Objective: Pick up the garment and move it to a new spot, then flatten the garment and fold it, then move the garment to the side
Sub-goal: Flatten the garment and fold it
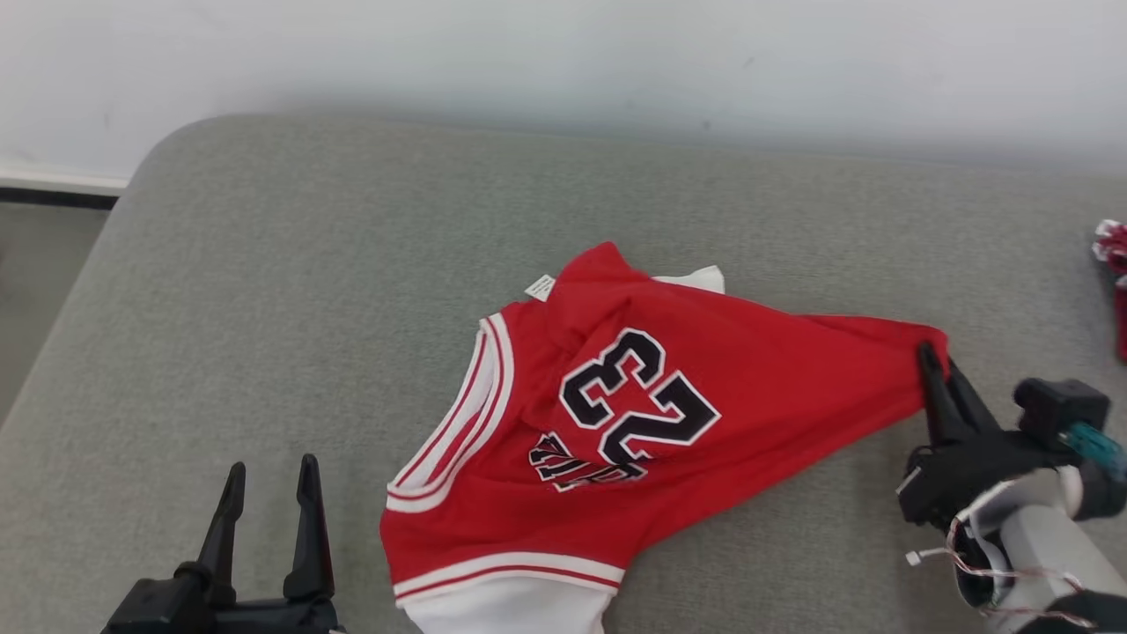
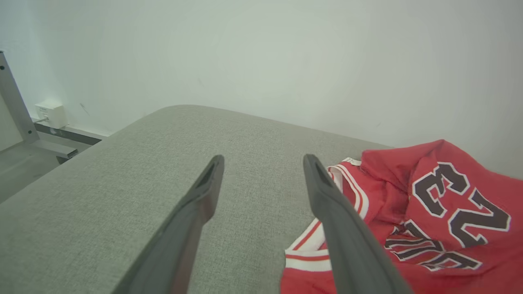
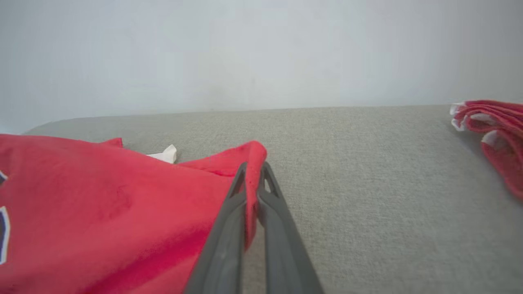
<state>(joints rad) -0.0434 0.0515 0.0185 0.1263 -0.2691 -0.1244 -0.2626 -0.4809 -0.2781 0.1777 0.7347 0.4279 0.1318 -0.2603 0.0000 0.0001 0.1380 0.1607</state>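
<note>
The left gripper (image 1: 271,465), nearest the lens at the lower edge of the head view, is held with its two long dark fingers spread wide and nothing between them. It is placed just to the left of the red sleeveless basketball jersey (image 1: 757,387), trimmed in white and marked with a black number 23, and is set apart from the cloth. The jersey is seen lying crumpled on a wide grey fabric-covered cushion (image 1: 308,291), a white-banded edge turned toward the robot and a small white label (image 1: 539,287) shown at its far edge. At the jersey's right-hand corner the right gripper (image 1: 937,359) is pressed shut, and a fold of red cloth is pinched between its fingers, as is confirmed in the right wrist view. The corner is drawn out to a point, yet the rest of the jersey is judged to be resting on the cushion. A second bundle of red and white cloth (image 1: 1111,264) is seen well to the right of the jersey. Only the first grasp of the task is judged to be made: the lift and the move to a new spot are not yet done, and the flattening, the folding and the move aside are all left.
</note>
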